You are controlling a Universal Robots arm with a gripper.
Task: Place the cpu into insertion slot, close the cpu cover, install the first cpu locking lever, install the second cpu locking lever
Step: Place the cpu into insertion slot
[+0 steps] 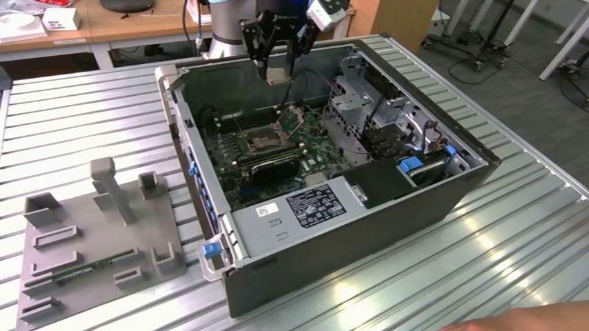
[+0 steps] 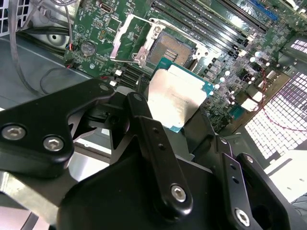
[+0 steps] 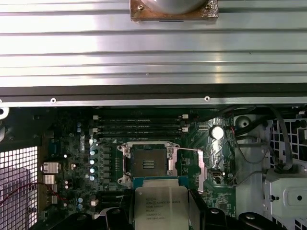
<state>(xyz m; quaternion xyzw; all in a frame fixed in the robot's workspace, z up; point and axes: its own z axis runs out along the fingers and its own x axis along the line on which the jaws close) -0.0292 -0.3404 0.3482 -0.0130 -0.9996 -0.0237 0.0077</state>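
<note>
My gripper [image 1: 276, 67] hangs above the back of the open computer case [image 1: 442, 200], shut on the cpu [image 1: 275, 76], a small square chip with a silver-grey top. In both wrist views the cpu [image 2: 175, 96] [image 3: 160, 206] sits flat between the black fingers [image 2: 144, 124]. The insertion slot [image 1: 261, 141] [image 2: 170, 48] [image 3: 148, 163] lies open on the green board [image 1: 318, 148], below the chip and apart from it. Beside the slot, the cpu cover [image 1: 296, 120] [image 2: 128, 40] stands swung up.
A grey drive cage [image 1: 368, 110] and cables fill the case's side at the exterior view's right. The power supply [image 1: 308, 207] sits at the case's near end. A grey fixture [image 1: 92, 234] lies on the ribbed table at the left. A hand [image 1: 525, 321] shows at the near right edge.
</note>
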